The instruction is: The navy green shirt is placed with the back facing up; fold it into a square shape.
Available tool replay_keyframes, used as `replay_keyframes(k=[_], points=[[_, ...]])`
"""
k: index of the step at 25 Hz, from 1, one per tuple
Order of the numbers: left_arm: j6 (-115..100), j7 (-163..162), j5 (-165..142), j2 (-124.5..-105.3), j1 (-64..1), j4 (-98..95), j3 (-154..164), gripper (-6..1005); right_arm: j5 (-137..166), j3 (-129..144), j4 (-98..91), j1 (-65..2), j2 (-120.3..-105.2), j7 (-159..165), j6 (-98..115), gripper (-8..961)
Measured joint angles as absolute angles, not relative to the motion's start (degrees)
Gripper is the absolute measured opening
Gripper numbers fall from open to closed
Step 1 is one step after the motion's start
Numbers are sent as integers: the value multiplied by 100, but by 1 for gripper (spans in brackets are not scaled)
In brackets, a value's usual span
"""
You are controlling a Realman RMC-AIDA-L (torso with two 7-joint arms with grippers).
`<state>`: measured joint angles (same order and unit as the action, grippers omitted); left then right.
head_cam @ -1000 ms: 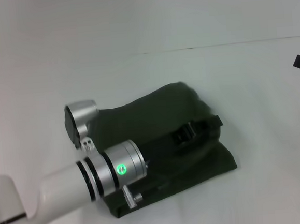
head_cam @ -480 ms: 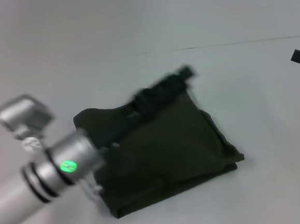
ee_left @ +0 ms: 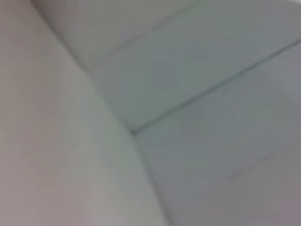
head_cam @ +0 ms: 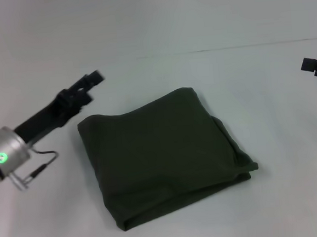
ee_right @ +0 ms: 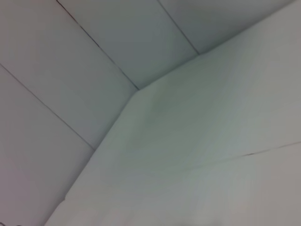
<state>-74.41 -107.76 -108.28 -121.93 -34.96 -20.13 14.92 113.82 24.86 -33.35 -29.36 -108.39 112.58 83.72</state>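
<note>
- Shirt lies folded into a rough square, plain side up, mid-surface.
- Left gripper hangs beside its far-left corner, apart; finger spread: can't tell.
- Right gripper sits at the right edge, well apart; spread unclear.
- Only the head view shows shirt and grippers; both wrist views show just pale panels.

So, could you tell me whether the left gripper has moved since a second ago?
Yes. The left gripper was over the navy green shirt near its right side; it has swung up and off past the shirt's far left corner, now over the bare table.
</note>
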Motion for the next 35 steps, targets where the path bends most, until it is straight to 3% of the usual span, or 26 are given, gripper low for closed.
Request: replay_keyframes(k=[3, 8, 35], points=[[-7180, -10781, -10828, -12065, -3379, -2140, 1694, 952, 11382, 2469, -3315, -2938, -10864, 11263, 8231, 923], [-7081, -10787, -10832, -11972, -3170, -2396, 2091, 956, 11380, 2469, -3281, -2948, -10897, 11267, 8062, 923], [-5694, -10781, -10837, -12217, -3181, -2651, 3617, 927, 11373, 2461, -3261, -2923, -10975, 11328, 7971, 921]])
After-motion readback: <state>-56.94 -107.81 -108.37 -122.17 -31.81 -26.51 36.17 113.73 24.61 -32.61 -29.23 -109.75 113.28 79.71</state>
